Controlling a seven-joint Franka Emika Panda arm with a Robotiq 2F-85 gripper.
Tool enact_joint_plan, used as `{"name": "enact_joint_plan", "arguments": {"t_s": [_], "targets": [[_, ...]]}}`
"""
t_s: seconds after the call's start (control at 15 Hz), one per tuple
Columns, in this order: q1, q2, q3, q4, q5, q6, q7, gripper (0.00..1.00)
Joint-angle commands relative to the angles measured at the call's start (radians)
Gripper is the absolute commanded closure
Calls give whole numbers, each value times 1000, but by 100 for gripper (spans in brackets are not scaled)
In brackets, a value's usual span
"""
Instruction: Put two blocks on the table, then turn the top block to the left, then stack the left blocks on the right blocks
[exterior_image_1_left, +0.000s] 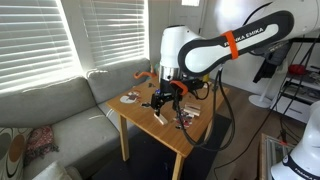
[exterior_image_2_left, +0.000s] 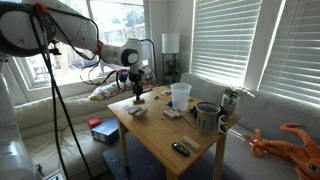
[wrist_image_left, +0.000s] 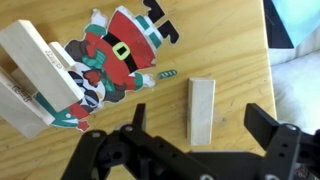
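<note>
Slatted blinds (exterior_image_1_left: 35, 40) and a grey sofa (exterior_image_1_left: 60, 115) are bordering the square light-wood table (exterior_image_1_left: 178, 132) that I am working over. In the wrist view I am looking straight down on a paper elf cutout (wrist_image_left: 120, 50) lying flat on the wood. Just right of the elf cutout, and apart from it, a lone block (wrist_image_left: 202, 110) is lying flat with its long side running away from me. At the elf cutout's left edge a pair of blocks (wrist_image_left: 35, 75) is sitting slightly apart and overlapping the paper, with a third block lying crosswise beneath them. My gripper (wrist_image_left: 198, 120) is hanging with its fingers spread wide, one on either side of the lone block and apparently touching nothing, so I judge I am lining up to close across its narrow width. That looks sensible: the short span is fitting easily between my fingers, and the block is lying clear of the elf cutout. My arm (exterior_image_1_left: 230, 45) is reaching in over the table, elbow raised, wrist pointing down.
</note>
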Motion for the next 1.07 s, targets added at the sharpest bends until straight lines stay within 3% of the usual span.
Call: {"name": "enact_joint_plan", "arguments": {"t_s": [0.0, 0.47, 0.6, 1.0], "targets": [[21, 48, -9, 41, -25, 55, 66, 0], [32, 95, -18, 60, -23, 94, 105, 3], [33, 102, -19, 65, -15, 88, 110, 25], [33, 100, -28, 58, -27, 76, 126, 68]]}}
